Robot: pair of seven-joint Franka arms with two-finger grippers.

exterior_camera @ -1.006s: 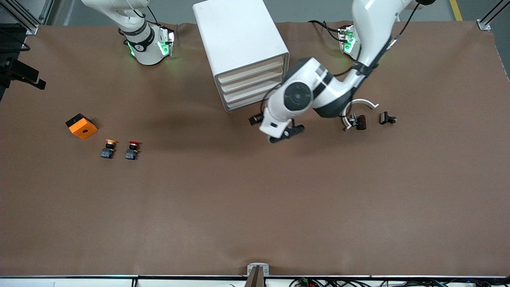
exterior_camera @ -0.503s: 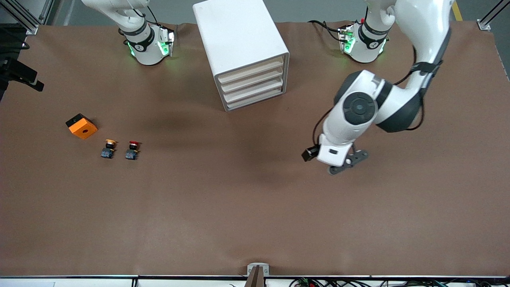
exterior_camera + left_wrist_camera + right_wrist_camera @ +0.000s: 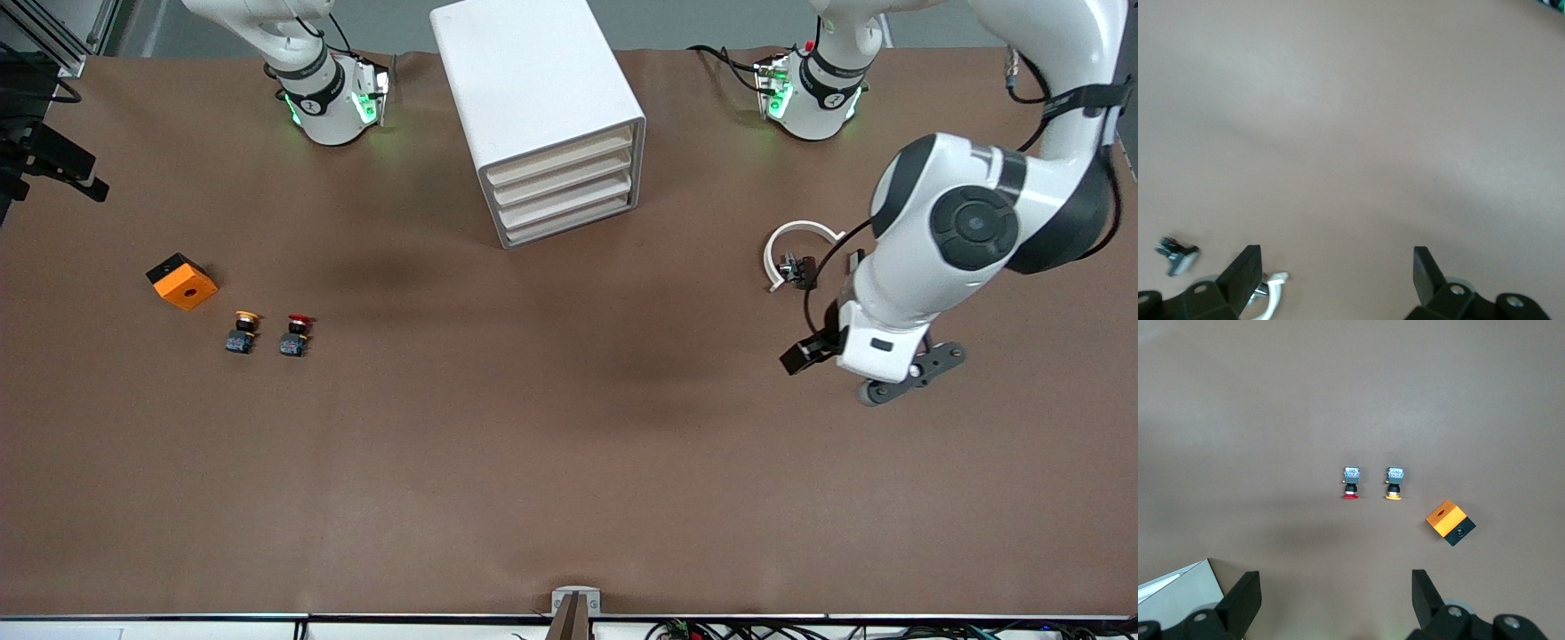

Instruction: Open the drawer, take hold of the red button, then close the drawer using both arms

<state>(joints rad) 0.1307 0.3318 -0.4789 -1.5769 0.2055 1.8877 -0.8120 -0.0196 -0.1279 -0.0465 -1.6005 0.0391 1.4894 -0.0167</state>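
1. Plainly, all four drawers [image 3: 565, 194] of the white cabinet [image 3: 533, 98] are pushed in, their pale beige fronts flush and facing the front camera at a slight angle toward the left arm's end.
2. The red-capped button [image 3: 295, 335] lies on the brown surface [image 3: 533, 462], well apart from the cabinet, nearer to the front camera than it and toward the right arm's end; nothing touches it.
3. Just beside the red-capped button, still farther from the cabinet, lies the orange-yellow-capped button [image 3: 242, 332], and past that, a little farther from the front camera, the orange cube [image 3: 181, 281] with a hole in its top.
4. The right gripper [image 3: 1335, 600] is partly visible at the left edge of the front view; its own wrist view shows its fingers wide apart and empty, high over the surface, with both buttons, the cube and a corner of the cabinet below it.
5. The left gripper [image 3: 1337, 277] hangs over bare surface toward the left arm's end, well apart from the cabinet and from the red-capped button; its fingers stand wide apart with nothing between them.
6. On the surface near the left gripper, toward the cabinet, lies a curved white piece [image 3: 797, 244] with a small dark part [image 3: 798, 269] at its inner edge.
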